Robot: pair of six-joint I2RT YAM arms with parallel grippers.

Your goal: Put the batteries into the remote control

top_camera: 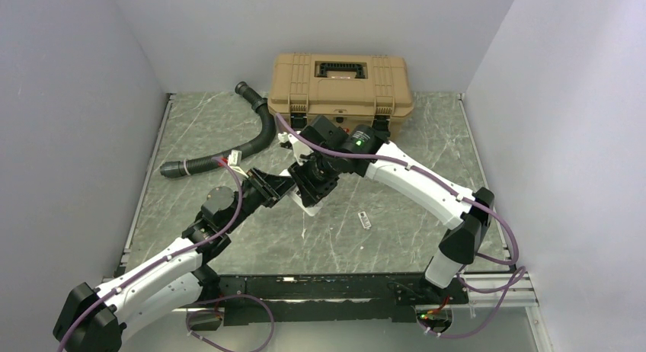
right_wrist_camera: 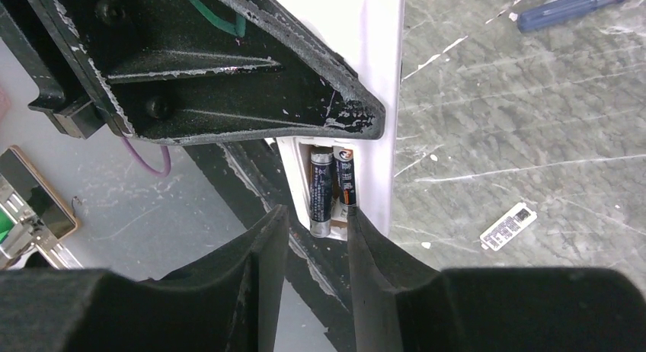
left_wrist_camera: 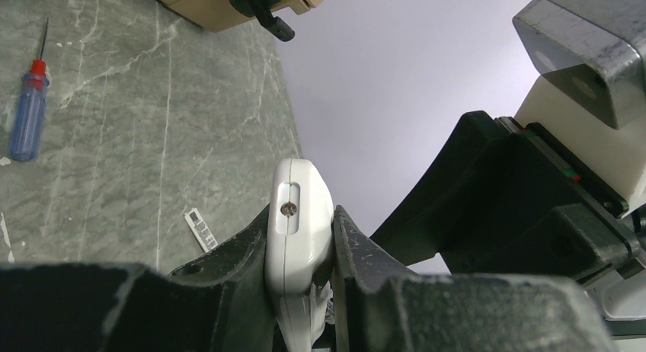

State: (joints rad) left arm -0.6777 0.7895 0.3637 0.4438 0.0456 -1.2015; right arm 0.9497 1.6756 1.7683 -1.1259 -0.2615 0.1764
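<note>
White slim plastic remote control (left_wrist_camera: pixel 297 215) was pinched in left gripper (left_wrist_camera: pixel 301 241), held above the tabletop's middle. Its open battery bay (right_wrist_camera: pixel 331 150) held two black cylindrical batteries (right_wrist_camera: pixel 321 196). Right gripper (right_wrist_camera: pixel 316 219) sat at the bay, jaws parted, gripping nothing. Loading looked nearly done; next probably pressing the batteries flat. Tan hard case (top_camera: pixel 340 84) at far edge was shut, contents hidden

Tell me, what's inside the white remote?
Two batteries lie side by side in the remote control's open compartment. Their top ends are hidden behind a black finger of the left claw, so how they seat there cannot be seen.
</note>
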